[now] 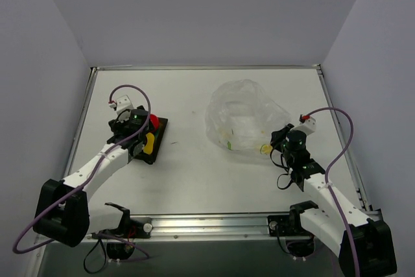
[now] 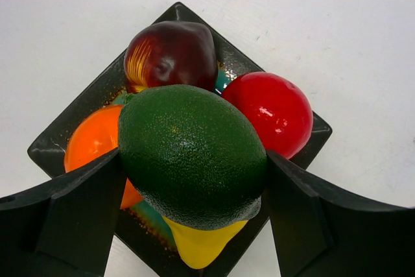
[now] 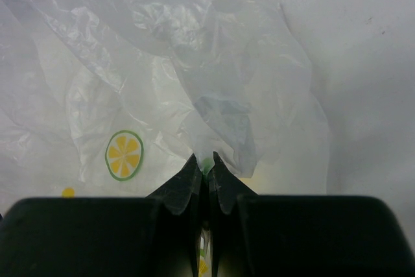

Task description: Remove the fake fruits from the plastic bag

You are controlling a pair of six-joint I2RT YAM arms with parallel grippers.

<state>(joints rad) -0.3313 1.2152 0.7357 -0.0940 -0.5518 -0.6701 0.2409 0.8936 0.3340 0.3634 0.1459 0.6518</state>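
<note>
- Left wrist view: your left gripper [image 2: 194,189] is clamped on the green fruit [image 2: 191,150], one finger against each flank, directly above the tray [image 2: 178,12].
- Tray contents beneath it: dark red fruit [image 2: 170,55], red ball [image 2: 275,111], orange fruit [image 2: 94,141] and yellow fruit [image 2: 201,246], crowded close together.
- Right wrist view: your right gripper [image 3: 206,163] has its fingers pressed together on a fold of the bag [image 3: 162,82]. No fruit shows through the film here.
- Top view: the bag lies on the table [image 1: 188,180], well apart from the tray.
- Handling, as judged: the fruits look light, rigid and glossy, so they are liable to slip or roll. Grip each across its widest part.
- Risk: the green fruit has no flat seat on that heap and may roll off on release.
- Bag film is thin and limp, so take it by a pinched fold.
</note>
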